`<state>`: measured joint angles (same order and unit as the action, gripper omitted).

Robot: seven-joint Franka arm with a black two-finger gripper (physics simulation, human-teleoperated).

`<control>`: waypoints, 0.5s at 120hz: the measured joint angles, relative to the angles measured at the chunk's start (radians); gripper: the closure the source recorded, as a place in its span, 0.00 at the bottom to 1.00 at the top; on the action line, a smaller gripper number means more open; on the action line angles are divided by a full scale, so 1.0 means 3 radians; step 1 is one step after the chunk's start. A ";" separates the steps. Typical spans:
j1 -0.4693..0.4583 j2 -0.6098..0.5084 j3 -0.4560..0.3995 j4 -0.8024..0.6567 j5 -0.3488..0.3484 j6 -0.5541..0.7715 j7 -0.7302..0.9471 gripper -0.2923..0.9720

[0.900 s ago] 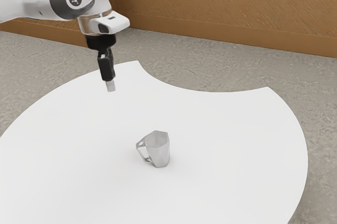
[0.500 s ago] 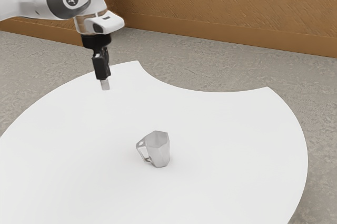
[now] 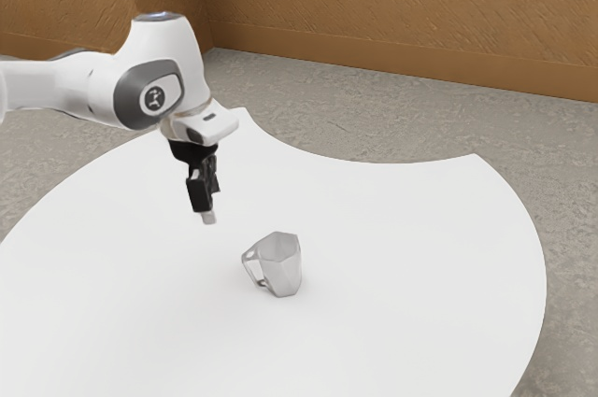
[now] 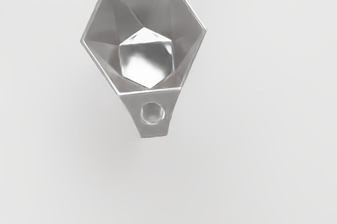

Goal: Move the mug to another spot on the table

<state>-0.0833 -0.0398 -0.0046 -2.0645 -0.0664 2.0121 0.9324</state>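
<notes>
The mug stands upright on the white table, mouth up, well in from every edge. Everything I need next hangs on how my claw sits against it. In the exterior view the claw hangs in the air above and to that view's left of the mug, near it but not touching, with its tip higher than the mug's rim. The mug's handle juts from the side that faces the claw. From the wrist camera I look almost straight down into the faceted cup, and I can see its six-sided rim, its shiny floor and the flat handle tab with a round hole in it. So the mug's axis runs vertical and about in line with my approach.

The arm reaches in low over the table from the exterior view's left, the last link bent down so the hand points steeply at the tabletop. From this side angle I cannot tell whether the claw is open or closed. It holds nothing.

My judgement is that the reach is under way and the grasp has not begun. The next move wants a short shift toward the mug, then a descent over one wall of the rim.
</notes>
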 joint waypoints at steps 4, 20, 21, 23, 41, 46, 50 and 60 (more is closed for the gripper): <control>-0.0001 0.0001 -0.0002 -0.0030 -0.0007 0.0051 0.0007 0.23; 0.0016 0.0020 -0.0011 -0.0243 -0.0184 0.0310 0.0052 0.23; 0.0018 0.0021 -0.0011 -0.0258 -0.0208 0.0329 0.0061 0.23; 0.0021 0.0024 -0.0011 -0.0288 -0.0255 0.0367 0.0081 0.23; 0.0064 0.0127 -0.0006 -0.0488 -0.0652 0.0649 0.0315 0.23; 0.0078 0.0168 -0.0006 -0.0499 -0.0702 0.0714 0.0382 0.23; 0.0089 0.0224 -0.0005 -0.0502 -0.0732 0.0757 0.0432 0.23; 0.0141 0.0398 -0.0013 -0.0471 -0.0793 0.0838 0.0547 0.23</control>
<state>-0.0409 0.0795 -0.0084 -2.2058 -0.3042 2.2635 1.0964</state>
